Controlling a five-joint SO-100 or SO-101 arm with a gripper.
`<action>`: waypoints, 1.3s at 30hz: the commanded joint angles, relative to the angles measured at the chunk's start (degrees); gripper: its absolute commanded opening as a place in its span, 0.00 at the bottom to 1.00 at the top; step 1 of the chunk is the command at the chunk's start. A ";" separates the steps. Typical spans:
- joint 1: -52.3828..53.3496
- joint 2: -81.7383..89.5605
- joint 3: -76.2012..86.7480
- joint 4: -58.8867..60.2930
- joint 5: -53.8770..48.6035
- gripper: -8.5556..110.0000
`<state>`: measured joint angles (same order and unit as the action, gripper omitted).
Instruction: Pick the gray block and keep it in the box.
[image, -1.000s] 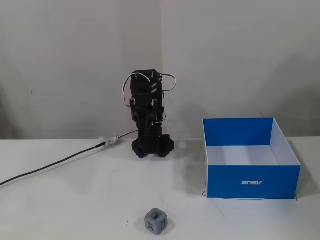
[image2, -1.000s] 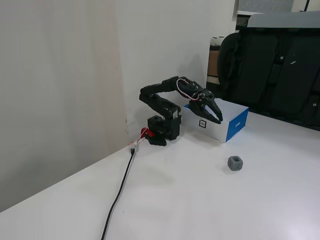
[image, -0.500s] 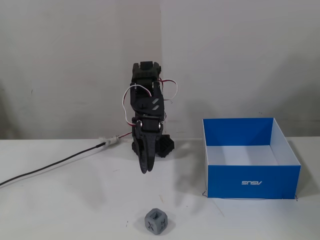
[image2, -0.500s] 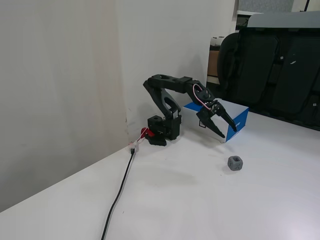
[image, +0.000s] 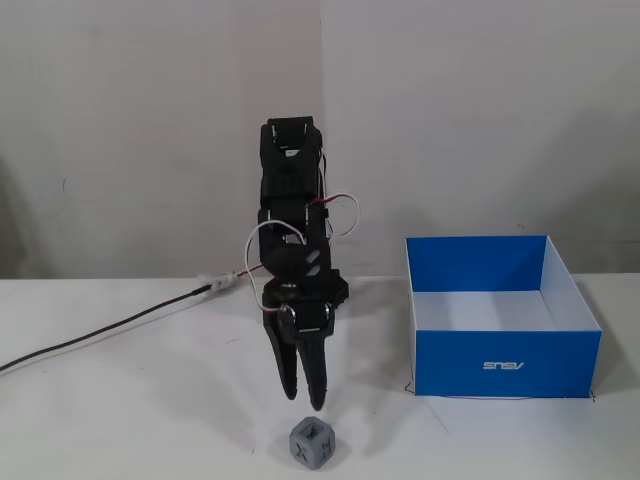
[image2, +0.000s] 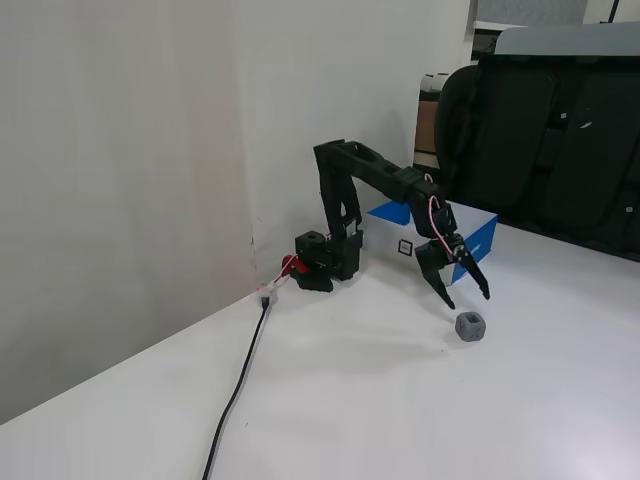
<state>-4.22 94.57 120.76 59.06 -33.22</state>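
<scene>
The gray block (image: 312, 443) is a small cube with dark embossed marks. It sits on the white table near the front edge in a fixed view, and it also shows in the other fixed view (image2: 470, 326). My black gripper (image: 305, 400) points down just above and behind the block, without touching it. Its jaws stand apart and empty, as the spread fingers show in a fixed view (image2: 468, 299). The blue box (image: 500, 315) with white interior and an upside-down ASUS logo stands open to the right of the arm. In the other fixed view (image2: 482, 236) the arm partly hides it.
A black cable (image: 110, 328) runs from the arm's base leftward across the table, and shows in both fixed views (image2: 240, 385). A wall stands close behind the arm. A black chair (image2: 545, 130) stands beyond the table's far side.
</scene>
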 joint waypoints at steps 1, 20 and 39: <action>0.09 -0.44 -4.75 0.70 -0.53 0.30; 0.35 -21.36 -18.46 3.78 -2.02 0.13; -5.54 10.55 -24.43 20.30 16.00 0.07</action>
<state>-7.56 91.93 95.71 79.19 -19.07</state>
